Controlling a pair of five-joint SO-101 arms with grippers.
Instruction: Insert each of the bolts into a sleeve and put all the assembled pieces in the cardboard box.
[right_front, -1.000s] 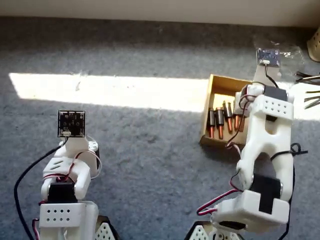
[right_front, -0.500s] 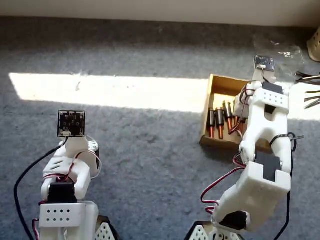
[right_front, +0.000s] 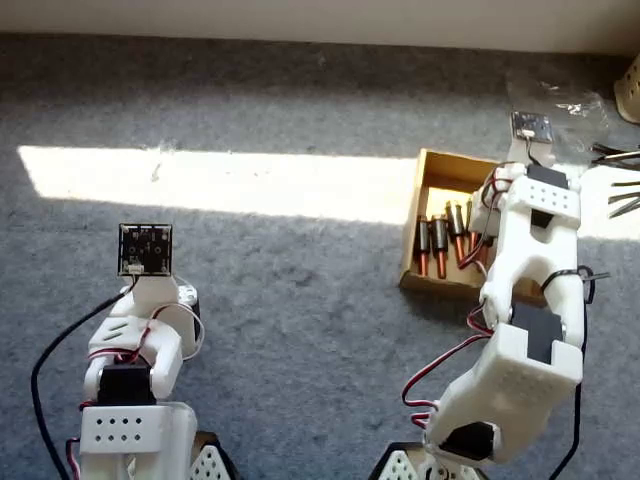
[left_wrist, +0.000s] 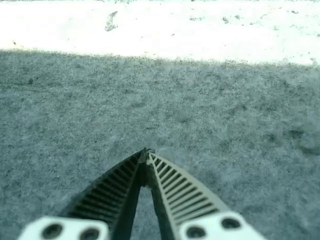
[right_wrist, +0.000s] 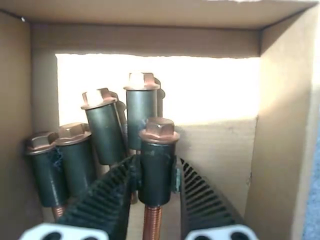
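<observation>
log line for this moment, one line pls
right hand: inside brown cardboard box, at copper bolt in dark sleeve | left hand: shut, empty, over grey carpet

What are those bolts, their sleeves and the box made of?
Bolts: shiny copper-coloured metal, with hex heads and threaded shanks. Sleeves: smooth dark grey tubes with a dull sheen, probably metal, possibly plastic. Cardboard box: matte brown cardboard, going by its flat folded walls.
</observation>
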